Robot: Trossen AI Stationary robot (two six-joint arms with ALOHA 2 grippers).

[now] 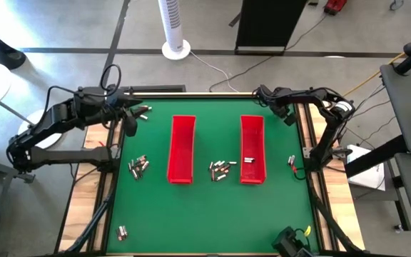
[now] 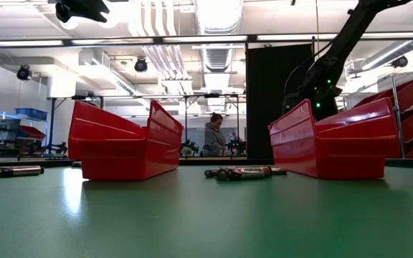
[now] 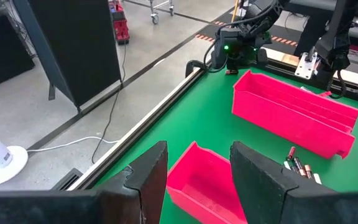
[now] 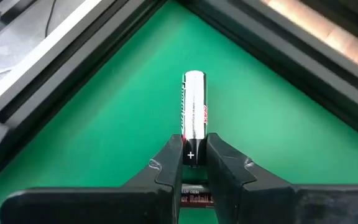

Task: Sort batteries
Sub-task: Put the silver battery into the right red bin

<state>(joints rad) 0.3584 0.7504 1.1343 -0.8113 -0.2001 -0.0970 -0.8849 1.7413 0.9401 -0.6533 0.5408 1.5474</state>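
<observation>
Two long red trays point(image 1: 182, 148) point(image 1: 252, 148) lie side by side on the green mat. Batteries lie in small groups: between the trays point(image 1: 221, 169), left of the left tray point(image 1: 138, 166), at the far left point(image 1: 143, 111), near the front left point(image 1: 122, 231) and at the right edge point(image 1: 291, 162). Two lie in the right tray point(image 1: 248, 160). My right gripper point(image 1: 290, 118) is low in the mat's far right corner, shut on a silvery battery point(image 4: 192, 106). My left gripper point(image 3: 197, 158) hangs open, high over the far left, holding nothing. My right gripper pinches the battery's near end, the one marked with a plus point(image 4: 191, 154), between its two fingers point(image 4: 169, 163). The fingers come slanting down from above and lie along the battery, whose free end point(image 4: 192, 78) points away toward the corner. Whether it rests on the mat I cannot tell.
A dark raised frame point(image 4: 272, 43) borders the mat close to the held battery on both sides of the corner. The trays stand mid-table with open mat between and around them. A person point(image 2: 214, 136) stands in the room behind the table.
</observation>
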